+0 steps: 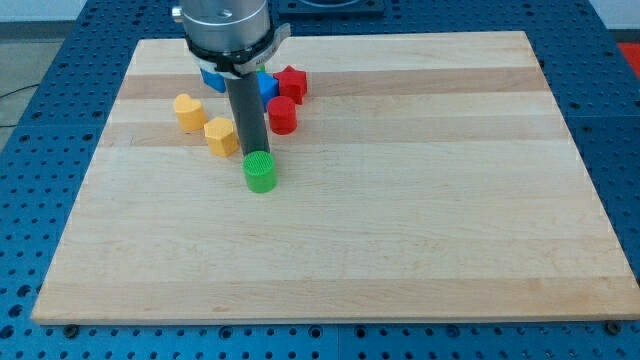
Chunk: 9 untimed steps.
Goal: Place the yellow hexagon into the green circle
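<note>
The yellow hexagon (pixel 221 136) lies on the wooden board (pixel 400 220) at the view's upper left. The green circle (pixel 261 172) sits just below and to the right of it, a small gap apart. My tip (pixel 254 153) comes down between them, right at the green circle's upper edge and just right of the yellow hexagon. Whether the tip touches either block cannot be told.
A yellow heart-shaped block (pixel 187 110) lies left of the hexagon. A red cylinder (pixel 282 115) and a red star-like block (pixel 291 82) lie right of the rod. Blue blocks (pixel 266 85) sit behind the rod, partly hidden by the arm's head (pixel 228 30).
</note>
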Motion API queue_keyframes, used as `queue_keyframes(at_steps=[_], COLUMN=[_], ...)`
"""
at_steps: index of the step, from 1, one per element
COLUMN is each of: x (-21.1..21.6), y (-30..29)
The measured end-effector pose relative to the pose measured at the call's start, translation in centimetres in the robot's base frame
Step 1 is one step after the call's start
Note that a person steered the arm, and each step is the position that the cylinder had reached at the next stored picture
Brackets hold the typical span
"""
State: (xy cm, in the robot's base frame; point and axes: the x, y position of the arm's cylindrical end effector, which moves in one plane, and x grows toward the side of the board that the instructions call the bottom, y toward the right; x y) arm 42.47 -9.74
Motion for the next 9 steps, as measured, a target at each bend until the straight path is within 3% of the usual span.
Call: queue_keyframes(at_steps=[1,2,3,4,5,6,7,9], x=[-2.1,-9.1,-16.3,-19.2,-15.7,-10.2,-10.7,-1.7], y=[5.8,12.8,12.3,4.3,-3.5,-7.1,-7.4,-0.8])
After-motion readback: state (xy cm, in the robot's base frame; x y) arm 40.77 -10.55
